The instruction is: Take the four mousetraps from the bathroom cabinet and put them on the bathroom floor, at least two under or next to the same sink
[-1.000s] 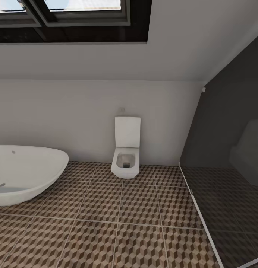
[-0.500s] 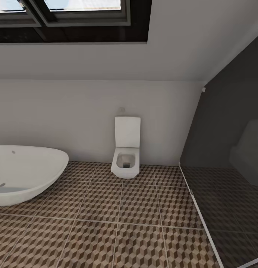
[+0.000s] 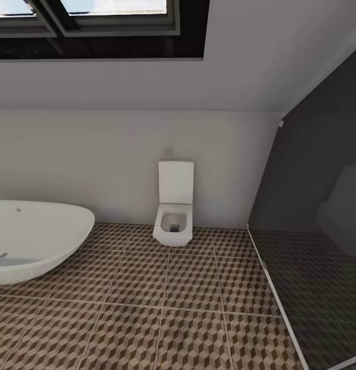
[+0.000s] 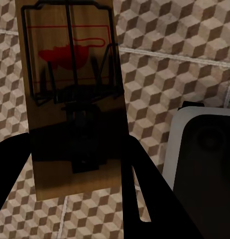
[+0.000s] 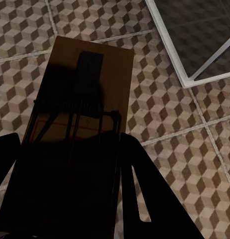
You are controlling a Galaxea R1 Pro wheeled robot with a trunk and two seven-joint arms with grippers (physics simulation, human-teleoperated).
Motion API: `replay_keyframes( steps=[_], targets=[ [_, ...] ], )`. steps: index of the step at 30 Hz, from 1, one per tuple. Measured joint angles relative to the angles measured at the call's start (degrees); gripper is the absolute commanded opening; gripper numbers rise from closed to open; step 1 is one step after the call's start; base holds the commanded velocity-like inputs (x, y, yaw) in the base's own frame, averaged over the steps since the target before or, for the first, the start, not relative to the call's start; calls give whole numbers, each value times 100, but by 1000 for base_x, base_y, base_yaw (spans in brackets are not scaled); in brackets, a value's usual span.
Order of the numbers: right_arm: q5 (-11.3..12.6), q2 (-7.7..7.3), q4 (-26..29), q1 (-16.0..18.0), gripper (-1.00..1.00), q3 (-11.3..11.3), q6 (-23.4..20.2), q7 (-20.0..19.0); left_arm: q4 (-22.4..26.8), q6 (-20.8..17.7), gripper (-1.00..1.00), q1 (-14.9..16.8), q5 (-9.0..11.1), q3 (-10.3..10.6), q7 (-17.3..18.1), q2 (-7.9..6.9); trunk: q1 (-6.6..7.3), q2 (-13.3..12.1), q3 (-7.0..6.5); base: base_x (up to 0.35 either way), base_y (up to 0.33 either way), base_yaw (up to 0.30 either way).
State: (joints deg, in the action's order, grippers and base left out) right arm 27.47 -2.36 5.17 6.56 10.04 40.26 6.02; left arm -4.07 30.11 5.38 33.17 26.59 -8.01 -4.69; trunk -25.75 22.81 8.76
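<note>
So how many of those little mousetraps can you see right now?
2. One mousetrap is held in the left gripper, the other mousetrap in the right gripper, both above the tiled floor. Others may be elsewhere.

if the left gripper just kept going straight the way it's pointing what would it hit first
Probably the bathroom floor: beyond the mousetrap held in the left gripper, the patterned tiles lie in line, though depth is unclear.
</note>
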Motion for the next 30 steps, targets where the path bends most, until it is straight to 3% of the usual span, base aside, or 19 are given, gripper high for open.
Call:
replay_keyframes(
  steps=[30],
  targets=[
    [4, 0, 0, 0, -100, 1, 0, 0, 0, -2, -100, 0, 0, 0, 0, 0, 0, 0, 0, 0, 0, 0]
  ],
)
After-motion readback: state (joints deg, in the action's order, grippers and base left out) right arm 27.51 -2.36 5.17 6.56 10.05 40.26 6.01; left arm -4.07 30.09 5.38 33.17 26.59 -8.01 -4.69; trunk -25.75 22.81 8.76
